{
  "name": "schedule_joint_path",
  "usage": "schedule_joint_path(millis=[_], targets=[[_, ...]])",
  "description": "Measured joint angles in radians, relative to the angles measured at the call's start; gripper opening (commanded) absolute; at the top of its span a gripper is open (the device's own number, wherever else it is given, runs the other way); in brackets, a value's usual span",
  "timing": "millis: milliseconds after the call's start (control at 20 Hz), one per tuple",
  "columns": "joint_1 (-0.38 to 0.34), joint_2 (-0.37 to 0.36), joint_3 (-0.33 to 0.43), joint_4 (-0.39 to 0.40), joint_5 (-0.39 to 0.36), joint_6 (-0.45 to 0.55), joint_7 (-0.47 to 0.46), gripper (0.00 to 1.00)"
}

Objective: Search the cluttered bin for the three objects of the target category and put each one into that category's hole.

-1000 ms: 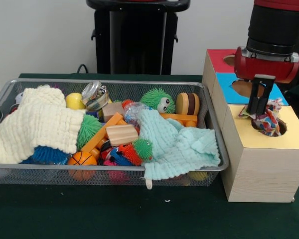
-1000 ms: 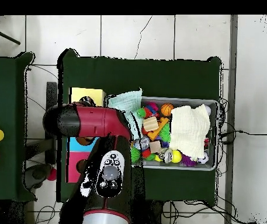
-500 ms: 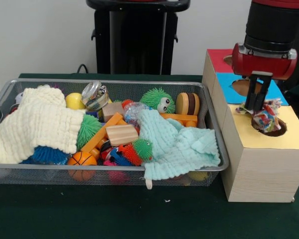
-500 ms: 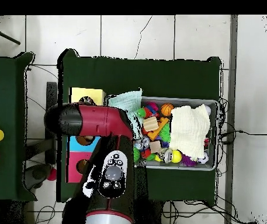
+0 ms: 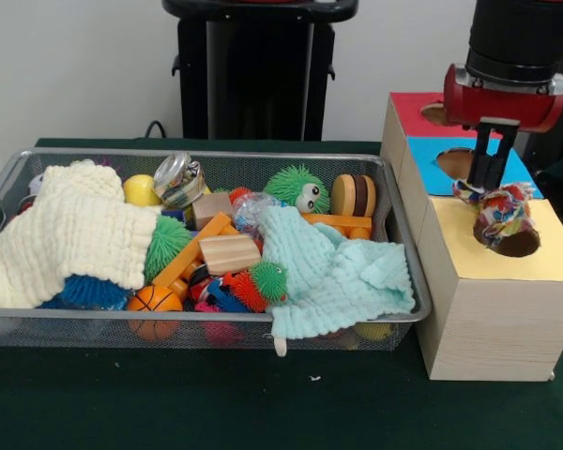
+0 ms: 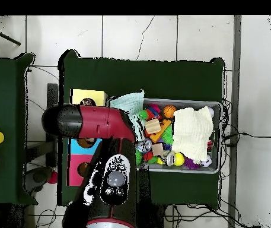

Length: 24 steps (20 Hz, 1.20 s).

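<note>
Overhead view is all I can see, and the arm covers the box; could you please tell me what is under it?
Observer: A multicoloured cloth scrap hangs from the gripper just above the yellow hole.
Operator: Is the gripper on it?
Observer: The gripper hangs just above the scrap; it appears to grip it.
Operator: Anything in the other holes?
Observer: Nothing sticks out of the blue hole or the red hole.

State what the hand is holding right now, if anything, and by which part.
The hand appears to grip the multicoloured cloth bundle by its upper edge, with the bundle hanging over the hole in the yellow section. The actual contact is hard to confirm.
</note>
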Motion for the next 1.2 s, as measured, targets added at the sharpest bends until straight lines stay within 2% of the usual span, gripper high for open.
schedule_joint_path(millis=[550,1200], targets=[[0.000,-0.023,0.009,0.000,0.027,0.010,0.000,0.00],[0.000,-0.020,0.014,0.000,0.024,-0.005,0.000,0.00]])
